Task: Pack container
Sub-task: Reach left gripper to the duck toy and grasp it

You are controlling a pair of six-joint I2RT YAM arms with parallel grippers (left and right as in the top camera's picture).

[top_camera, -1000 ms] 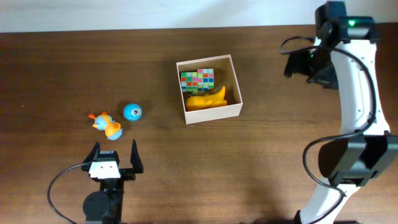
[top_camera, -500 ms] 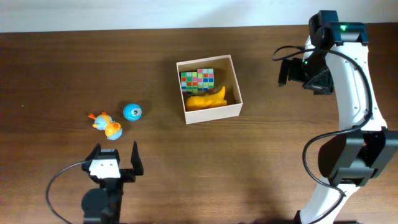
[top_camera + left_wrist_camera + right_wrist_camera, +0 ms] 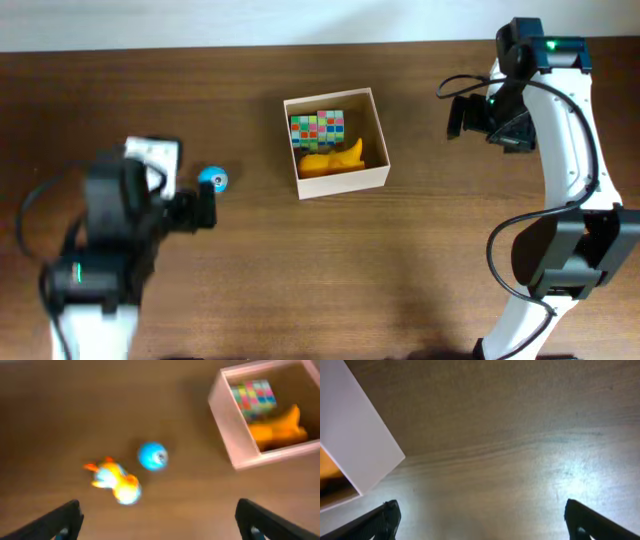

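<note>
Container (image 3: pixel 345 182): one, holding one cube (image 3: pixel 317 127), one orange toy (image 3: pixel 333 158); outside, one blue ball (image 3: pixel 152 455), one duck toy (image 3: pixel 116 481); left fingers (image 3: pixel 60 522), right fingers (image 3: pixel 382 520) spread wide.

- Overhead view: bright, even light from above. The dark wood bench (image 3: pixel 320 290) shows its grain clearly, and shadows are faint and soft.
- The left arm (image 3: pixel 110 240) at the left of that view is smeared with blur and its outline is doubled. The right arm (image 3: pixel 575 120) is sharp.
- Left wrist view: soft all over. The blue ball (image 3: pixel 152 456) and orange toy (image 3: pixel 116 481) have fuzzy edges, and the container (image 3: pixel 227 425) wall takes a pinkish cast.
- The fingertips (image 3: pixel 62 520) of the left claw (image 3: pixel 157 522), in the near corners, are dark and out of focus.
- Right wrist view: a pale glare patch lies on the bench at the right. The container wall at the left is washed out and nearly featureless.
</note>
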